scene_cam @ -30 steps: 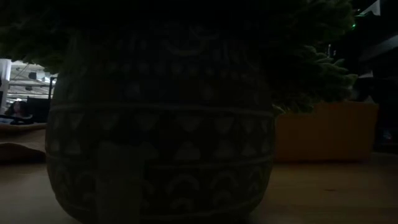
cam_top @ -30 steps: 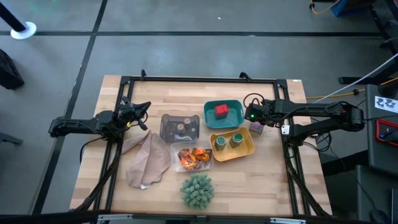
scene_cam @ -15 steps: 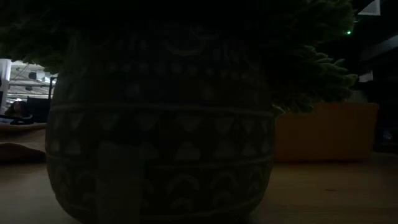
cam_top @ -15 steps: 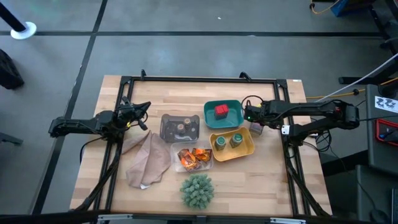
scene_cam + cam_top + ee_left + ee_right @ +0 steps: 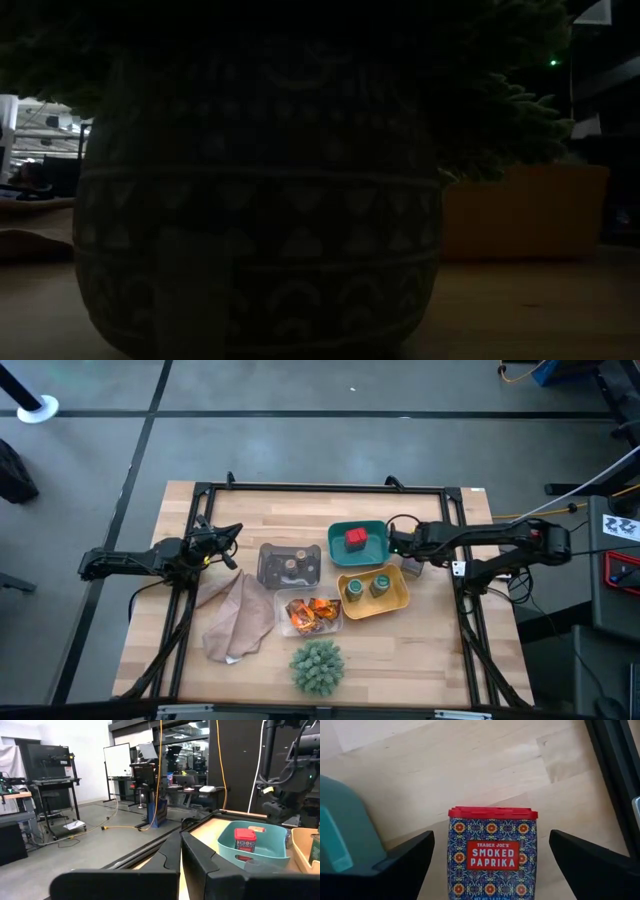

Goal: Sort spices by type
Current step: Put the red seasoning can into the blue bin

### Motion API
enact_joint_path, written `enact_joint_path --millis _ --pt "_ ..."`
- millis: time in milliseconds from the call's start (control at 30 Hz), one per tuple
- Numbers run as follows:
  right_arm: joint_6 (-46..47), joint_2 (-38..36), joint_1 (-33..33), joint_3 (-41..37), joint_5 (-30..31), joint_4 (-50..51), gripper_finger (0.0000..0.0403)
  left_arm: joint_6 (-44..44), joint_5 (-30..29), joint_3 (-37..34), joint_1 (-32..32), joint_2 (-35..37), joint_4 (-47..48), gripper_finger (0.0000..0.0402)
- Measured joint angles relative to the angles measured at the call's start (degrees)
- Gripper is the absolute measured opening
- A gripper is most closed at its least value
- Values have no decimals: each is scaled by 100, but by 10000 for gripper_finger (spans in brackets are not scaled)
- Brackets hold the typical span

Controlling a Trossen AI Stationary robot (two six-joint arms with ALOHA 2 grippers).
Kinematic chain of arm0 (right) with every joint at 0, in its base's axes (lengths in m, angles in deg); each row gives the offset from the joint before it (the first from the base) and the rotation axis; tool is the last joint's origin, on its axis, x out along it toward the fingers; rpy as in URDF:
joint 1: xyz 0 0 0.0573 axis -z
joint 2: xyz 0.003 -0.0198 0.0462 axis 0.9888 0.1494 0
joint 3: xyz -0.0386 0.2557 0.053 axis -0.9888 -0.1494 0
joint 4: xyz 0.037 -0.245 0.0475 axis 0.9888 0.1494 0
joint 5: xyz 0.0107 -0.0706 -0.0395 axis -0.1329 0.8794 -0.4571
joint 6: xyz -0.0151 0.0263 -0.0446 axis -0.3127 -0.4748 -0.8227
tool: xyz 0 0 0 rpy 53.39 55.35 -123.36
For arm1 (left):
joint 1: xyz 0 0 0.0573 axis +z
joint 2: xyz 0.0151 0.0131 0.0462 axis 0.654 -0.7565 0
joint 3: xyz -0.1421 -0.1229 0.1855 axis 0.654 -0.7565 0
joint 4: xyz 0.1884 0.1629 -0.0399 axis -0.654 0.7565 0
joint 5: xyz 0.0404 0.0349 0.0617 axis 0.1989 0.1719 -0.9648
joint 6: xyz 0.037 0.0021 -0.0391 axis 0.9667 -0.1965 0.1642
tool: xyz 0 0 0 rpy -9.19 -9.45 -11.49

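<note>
A grey workshop floor surrounds the wooden counter [image 5: 250, 510], which sits inside a black frame. At the far left the left hand [image 5: 226, 532] waits over the counter's left side with its fingers shut on nothing, well apart from every spice. Moving right past a crumpled brown cloth [image 5: 235, 615], the grey tray [image 5: 270, 573] holds two tiny brown-topped jars [image 5: 292, 564], and the clear tray [image 5: 290, 628] in front of it holds the orange sachets [image 5: 313, 612]. Next come the teal tray [image 5: 372, 555], with one red tub [image 5: 356, 539] inside, and the yellow tray [image 5: 398, 603] carrying two green jars [image 5: 366, 588]; the spiky plant ball [image 5: 317, 665] stands near the front edge. The relation that matters lies at the right: the second paprika tub [image 5: 492, 851] lies on its side on the bare counter just beside the teal tray's right rim, and the right hand [image 5: 491, 860] hangs directly over it. In the right wrist view the tub sits centred between the two spread fingers [image 5: 405, 865], clear of both, so this hand is open and grips nothing. The tub's tall axis lies across the hand's line of approach, and its label faces the wrist camera. The right arm is plainly the nearer one, and the tub's partner lies a short way to its left, in the teal tray.
</note>
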Motion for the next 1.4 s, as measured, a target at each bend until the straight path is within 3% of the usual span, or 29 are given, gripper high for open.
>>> enact_joint_path --millis 633,1400 --pt "219 671 0 -2 184 -92 397 0 0 0 2 2 0 0" --pt "567 714 2 -487 247 -1011 397 -1 0 -1 2 -1 2 0"
